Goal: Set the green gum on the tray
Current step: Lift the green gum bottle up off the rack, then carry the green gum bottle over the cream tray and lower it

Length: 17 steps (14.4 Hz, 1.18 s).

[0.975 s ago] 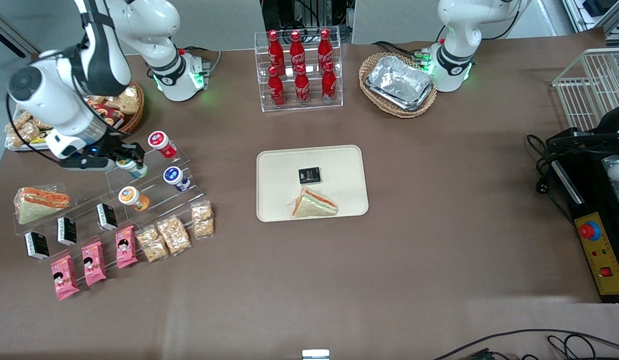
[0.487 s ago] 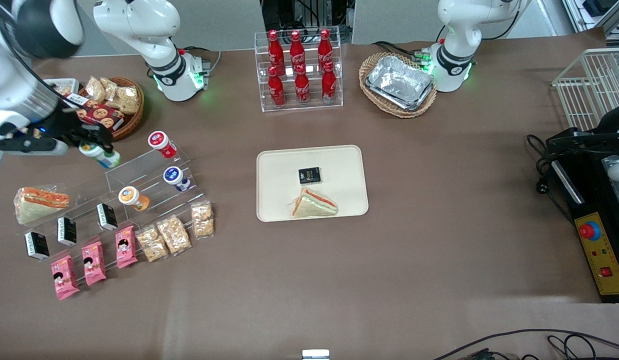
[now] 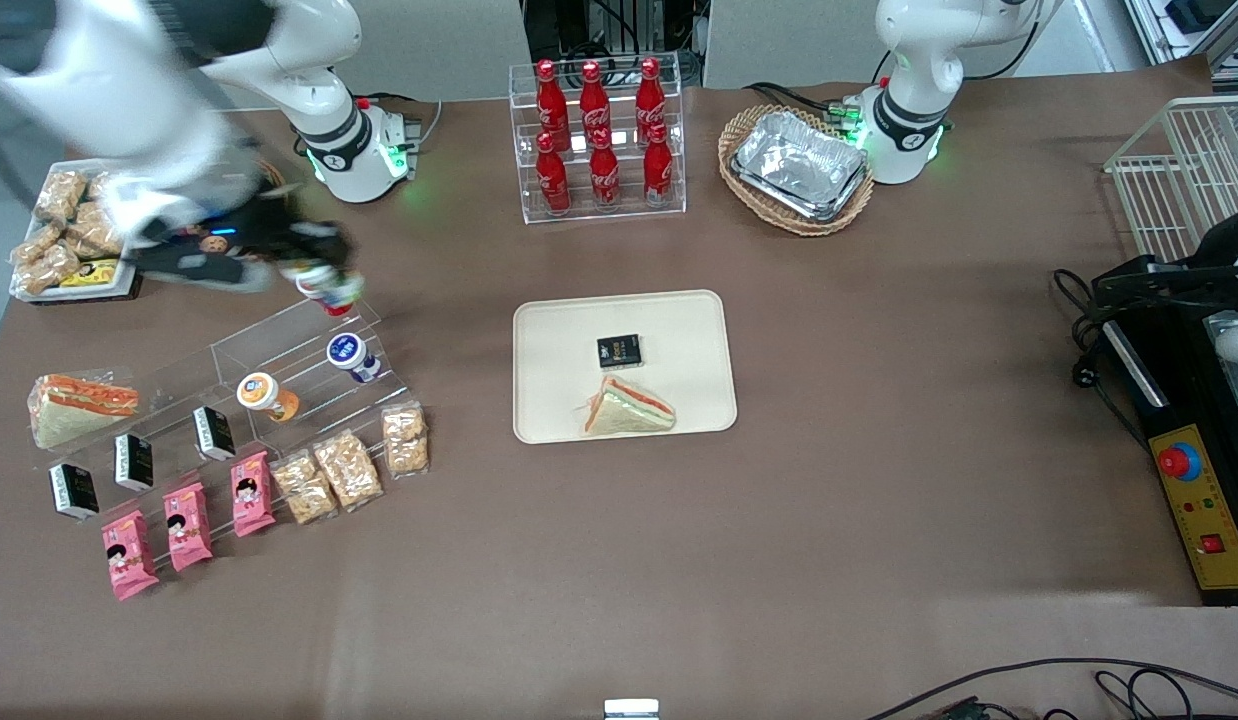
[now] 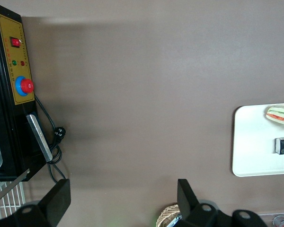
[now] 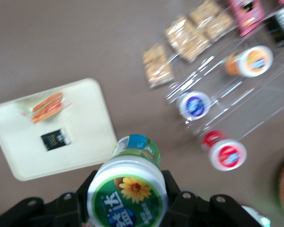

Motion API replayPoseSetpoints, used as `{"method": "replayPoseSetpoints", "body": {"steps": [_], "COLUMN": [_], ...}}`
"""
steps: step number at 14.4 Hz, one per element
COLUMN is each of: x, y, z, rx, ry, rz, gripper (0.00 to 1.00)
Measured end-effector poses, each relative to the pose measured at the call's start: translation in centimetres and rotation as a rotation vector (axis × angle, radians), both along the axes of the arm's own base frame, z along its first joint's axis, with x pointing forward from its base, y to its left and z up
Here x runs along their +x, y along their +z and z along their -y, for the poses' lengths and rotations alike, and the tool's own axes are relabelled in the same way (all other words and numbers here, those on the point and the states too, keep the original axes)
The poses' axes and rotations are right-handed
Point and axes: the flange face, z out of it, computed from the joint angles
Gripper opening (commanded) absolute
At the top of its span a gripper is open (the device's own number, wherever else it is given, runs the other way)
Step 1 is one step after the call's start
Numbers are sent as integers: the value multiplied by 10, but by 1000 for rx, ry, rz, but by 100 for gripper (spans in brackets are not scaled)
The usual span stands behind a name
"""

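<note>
My right gripper (image 3: 317, 268) is shut on the green gum (image 3: 329, 280), a white tub with a green-rimmed lid. It holds the tub in the air above the clear rack's top step, well clear of the red-lidded tub. In the right wrist view the gum (image 5: 128, 196) sits between the black fingers (image 5: 176, 195), lid toward the camera. The cream tray (image 3: 679, 320) lies mid-table, toward the parked arm from the gripper. It holds a sandwich (image 3: 627, 408) and a black packet (image 3: 619, 351). The tray also shows in the right wrist view (image 5: 85, 109).
The clear stepped rack (image 3: 279, 340) carries a blue-lidded tub (image 3: 351, 356), an orange-lidded tub (image 3: 263, 394) and black packets. Snack packets (image 3: 347, 468) lie nearer the camera. A cola bottle rack (image 3: 599, 140) and a wicker basket of foil trays (image 3: 797, 168) stand farther back.
The gripper lifted the green gum off the rack, swung out toward the working arm's table end, and has now moved back toward the tray, well clear of the red-lidded tub.
</note>
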Motion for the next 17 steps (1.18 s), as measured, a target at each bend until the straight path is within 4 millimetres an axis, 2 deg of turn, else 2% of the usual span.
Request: {"method": "replayPoseSetpoints", "body": {"steps": [1,4,7,9,10,13,17], "x": [-7,-15,-30,-45,-48,-53,-67], "y": [-9,-47,-109,-155,-174,-225,-276], "z": [-34,-107,-178,-212,-222,-233,-239], "rx": [-3,-1,-8,-18,-14,9,-37], "ry": [6,25,44,52,49,41,65], "rz": [-9,-13,1,10,16,44,38], "gripper": [32,29,28,28,28,28,27]}}
